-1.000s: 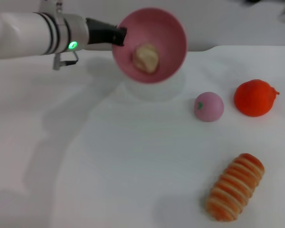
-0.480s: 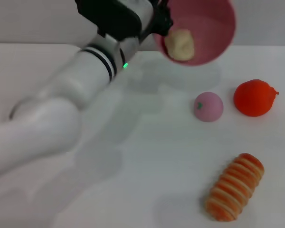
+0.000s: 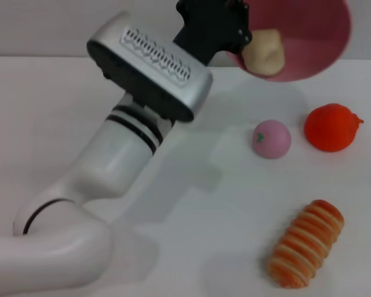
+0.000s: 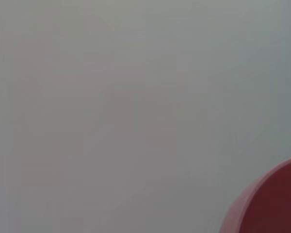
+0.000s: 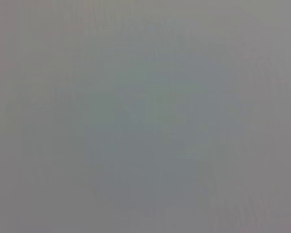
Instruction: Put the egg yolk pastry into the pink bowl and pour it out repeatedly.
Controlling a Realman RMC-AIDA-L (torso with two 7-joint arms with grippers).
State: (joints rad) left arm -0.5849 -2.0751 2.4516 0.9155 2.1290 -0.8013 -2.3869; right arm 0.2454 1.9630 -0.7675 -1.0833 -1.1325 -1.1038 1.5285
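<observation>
- No readable writing is showing on anything.
- The left hand is gripping the rim of the pink bowl, holding it tilted above the bench.
- The egg yolk pastry, pale and rounded, is sitting inside the bowl.
- A pink ball, an orange fruit and a striped bread roll are lying below.
- The right hand is not showing.

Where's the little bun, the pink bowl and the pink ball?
egg yolk pastry [image 3: 264,52], head view, middle of its pale dome.
pink bowl [image 3: 318,37], head view, inner wall.
pink ball [image 3: 272,139], head view, centre of its front.
</observation>
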